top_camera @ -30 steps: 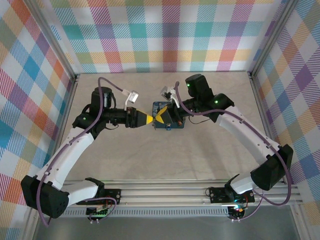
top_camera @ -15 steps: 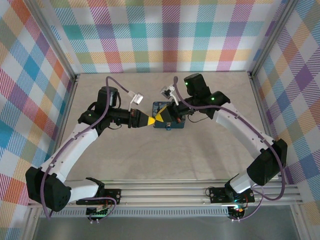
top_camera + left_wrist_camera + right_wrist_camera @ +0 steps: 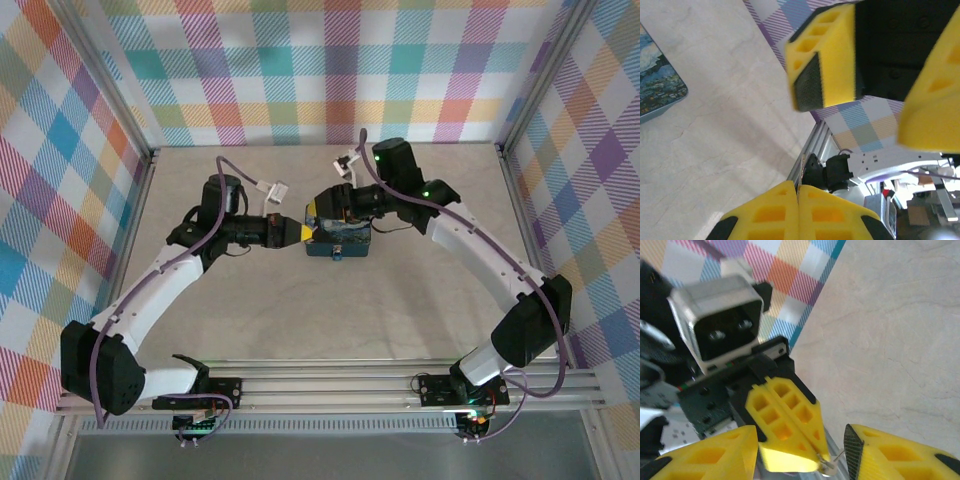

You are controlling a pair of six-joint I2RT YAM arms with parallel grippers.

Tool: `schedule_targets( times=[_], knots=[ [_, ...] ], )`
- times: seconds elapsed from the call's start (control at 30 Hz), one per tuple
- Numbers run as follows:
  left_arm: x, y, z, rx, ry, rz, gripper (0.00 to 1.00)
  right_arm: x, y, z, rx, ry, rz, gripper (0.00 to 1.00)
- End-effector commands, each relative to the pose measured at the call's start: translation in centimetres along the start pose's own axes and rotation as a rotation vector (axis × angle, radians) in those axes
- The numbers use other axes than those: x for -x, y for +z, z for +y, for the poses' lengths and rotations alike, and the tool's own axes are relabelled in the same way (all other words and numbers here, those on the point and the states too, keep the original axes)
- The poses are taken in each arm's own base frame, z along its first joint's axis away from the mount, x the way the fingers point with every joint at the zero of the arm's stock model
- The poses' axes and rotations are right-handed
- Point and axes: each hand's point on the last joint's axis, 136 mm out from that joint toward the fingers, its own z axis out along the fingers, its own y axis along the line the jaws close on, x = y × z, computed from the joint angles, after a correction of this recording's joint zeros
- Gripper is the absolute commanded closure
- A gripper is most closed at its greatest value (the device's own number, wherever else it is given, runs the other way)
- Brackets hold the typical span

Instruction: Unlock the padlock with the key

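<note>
the left claw (image 3: 302, 232) sits just off the left edge of the tin box (image 3: 348, 243). its yellow fingers are pressed together on the key (image 3: 832, 460), a slim metal sliver poking from their tips. the right claw (image 3: 318, 210) hangs over the tin's far left corner, its fingers spread apart on either side of the left claw's tips. the key's end is just beside one dark pad. a tiny bluish lump at the tin's near edge looks like the padlock (image 3: 339, 254), but it is too small to be sure.
</note>
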Motion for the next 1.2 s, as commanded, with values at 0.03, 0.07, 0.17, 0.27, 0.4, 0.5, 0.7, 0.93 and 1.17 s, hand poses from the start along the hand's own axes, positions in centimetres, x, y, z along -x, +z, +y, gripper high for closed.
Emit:
schedule_targets(
  times=[0.03, 0.07, 0.17, 0.27, 0.4, 0.5, 0.7, 0.93, 1.17],
  knots=[
    [1.3, 0.2, -0.3, -0.013, -0.009, -0.071, 1.00, 0.7, 0.1, 0.4, 0.046, 0.132, -0.024, 0.51],
    [1.4, 0.2, -0.3, -0.014, -0.014, -0.078, 1.00, 0.6, 0.3, 0.2, 0.049, 0.150, -0.021, 0.51],
    [1.6, 0.0, -0.5, -0.018, -0.031, -0.107, 1.00, 0.4, 0.5, -0.5, 0.036, 0.222, -0.020, 0.51],
    [2.2, -0.1, -0.7, -0.032, -0.049, -0.142, 1.00, 0.1, 0.8, -1.3, 0.027, 0.281, -0.017, 0.53],
    [2.4, -0.1, -0.7, -0.033, -0.057, -0.152, 1.00, -0.3, 1.1, -1.9, 0.023, 0.308, -0.007, 0.59],
    [2.6, 0.0, -0.8, -0.043, -0.062, -0.156, 1.00, -0.3, 1.1, -1.7, 0.039, 0.310, -0.003, 0.61],
    [2.9, 0.0, -1.1, -0.062, -0.068, -0.161, 1.00, -0.6, 1.4, -2.4, 0.022, 0.341, 0.002, 0.62],
    [2.8, 0.5, -0.3, -0.049, -0.097, -0.139, 1.00, -0.9, 1.4, -4.6, -0.092, 0.471, -0.021, 0.60],
    [2.6, 1.1, 0.4, -0.041, -0.114, -0.127, 1.00, -0.9, 0.4, -6.6, -0.203, 0.519, -0.100, 0.66]
  ],
)
